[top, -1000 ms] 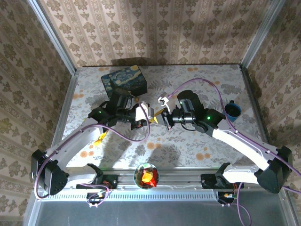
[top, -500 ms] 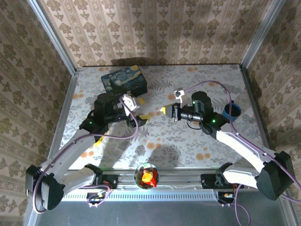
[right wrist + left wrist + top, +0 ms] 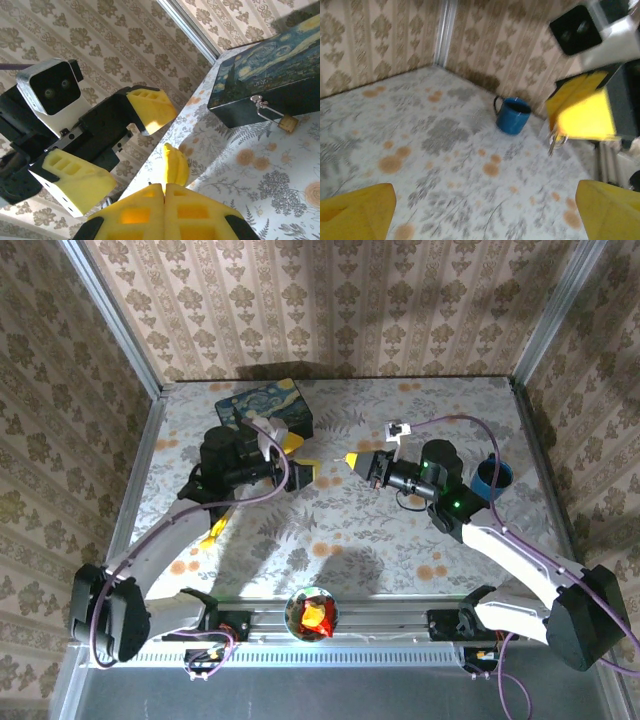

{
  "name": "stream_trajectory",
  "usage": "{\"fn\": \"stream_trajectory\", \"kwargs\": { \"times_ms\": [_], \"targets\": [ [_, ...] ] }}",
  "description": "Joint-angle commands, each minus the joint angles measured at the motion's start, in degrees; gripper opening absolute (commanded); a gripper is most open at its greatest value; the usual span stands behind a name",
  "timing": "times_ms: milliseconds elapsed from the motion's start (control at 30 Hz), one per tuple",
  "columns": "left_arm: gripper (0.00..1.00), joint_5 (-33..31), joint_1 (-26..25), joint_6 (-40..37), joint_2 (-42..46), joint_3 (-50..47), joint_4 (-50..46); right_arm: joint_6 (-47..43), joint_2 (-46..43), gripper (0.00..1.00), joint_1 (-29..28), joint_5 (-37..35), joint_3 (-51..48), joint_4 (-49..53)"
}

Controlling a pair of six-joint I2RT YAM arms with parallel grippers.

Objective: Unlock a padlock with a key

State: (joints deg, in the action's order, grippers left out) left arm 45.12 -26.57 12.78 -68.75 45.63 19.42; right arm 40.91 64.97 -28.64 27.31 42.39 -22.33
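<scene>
**Top view:** the left gripper [image 3: 297, 458] is released, its jaws spread wide and facing the right gripper [image 3: 357, 462], whose jaws are clenched; a gap separates the two.

**Left wrist view:** a blue cup [image 3: 512, 115] stands well ahead of the open jaws.

**Right wrist view:** the padlock [image 3: 286, 123] hangs from the latch of the painted box [image 3: 270, 80], ahead and to the right of the clenched jaws.

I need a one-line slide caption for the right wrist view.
Right gripper, jaws shut, faces the open left gripper; a brass padlock hangs from the hasp of the starry-night box.
</scene>
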Motion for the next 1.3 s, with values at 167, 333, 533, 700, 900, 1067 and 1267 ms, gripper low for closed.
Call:
{"fn": "stream_trajectory", "kwargs": {
  "times_ms": [167,333,533,700,900,1067,1267],
  "targets": [
    [0.72,7.37,-0.09,27.03,-7.44,-1.71,36.86,7.7,0.06,0.0,0.24,-1.12,-3.08,-13.01],
    [0.65,8.64,-2.09,32.2,-10.54,1.4,36.93,8.94,0.16,0.0,0.23,-2.54,-3.87,-15.36],
    [0.57,6.03,-4.25,32.56,-10.32,3.27,27.43,9.17,-0.33,0.0,0.21,-5.95,-4.49,-16.11],
    [0.55,3.85,-5.66,27.21,-9.47,4.62,17.5,9.18,0.44,0.0,0.21,-7.21,-4.52,-17.6],
    [0.47,3.17,-6.63,25.54,-9.91,5.77,15.67,9.95,1.98,0.0,0.17,-6.24,-3.99,-19.07],
    [0.38,3.72,-6.74,27.22,-10.82,5.95,19.05,9.9,2.25,0.0,0.12,-6.13,-3.94,-18.81],
    [0.29,4.88,-6.74,29.31,-12.24,5.97,22.46,10.09,2.39,0.0,0.08,-5.97,-4.07,-18.73]
  ]
}}
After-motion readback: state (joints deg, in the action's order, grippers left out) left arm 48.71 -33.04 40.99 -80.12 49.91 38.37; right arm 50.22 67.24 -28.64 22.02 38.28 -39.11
